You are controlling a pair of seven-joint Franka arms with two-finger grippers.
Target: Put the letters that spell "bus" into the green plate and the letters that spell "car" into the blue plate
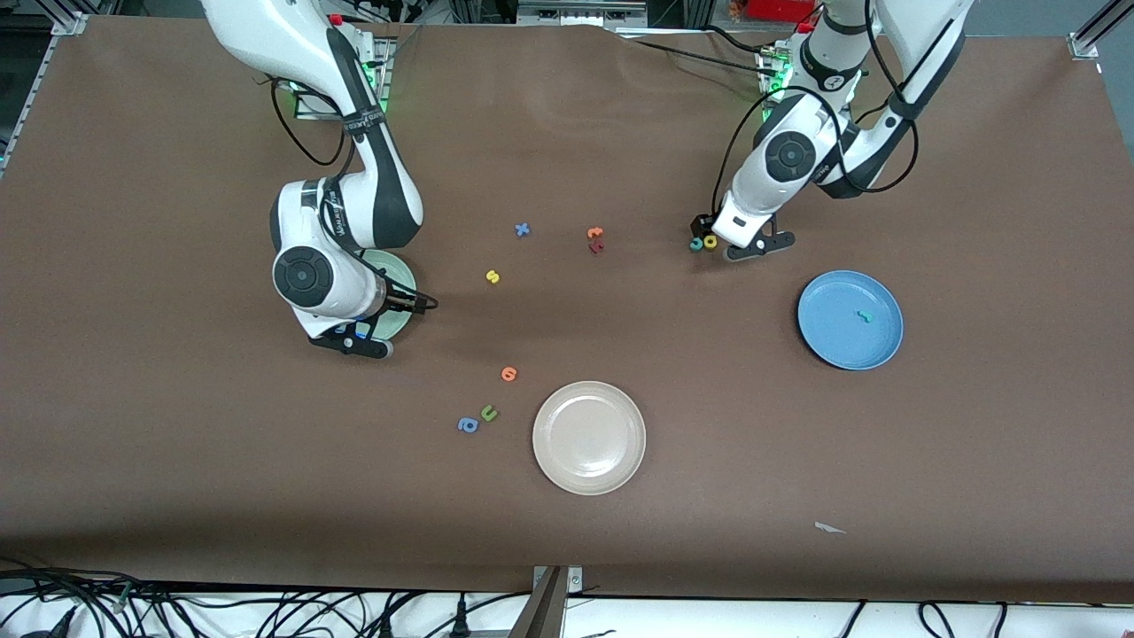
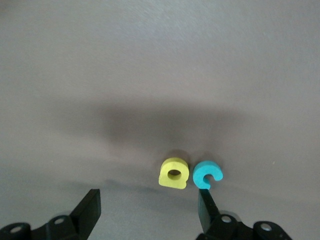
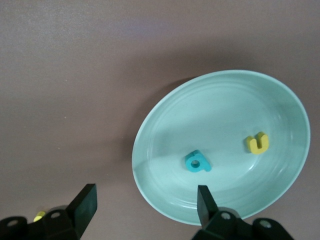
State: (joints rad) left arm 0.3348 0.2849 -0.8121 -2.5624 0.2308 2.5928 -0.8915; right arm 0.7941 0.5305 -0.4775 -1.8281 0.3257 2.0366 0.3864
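While the right gripper waits over the green plate, jaws apart and empty, with the teal b and yellow u lying in it, the "car" half is in hand. The left gripper hangs low over the desk near the blue plate, jaws wide, gripping nothing, with the yellow a and teal c side by side just ahead. The teal-green r sits in the blue plate. The yellow s lies well apart from it. Next, it should probably straddle one letter only.
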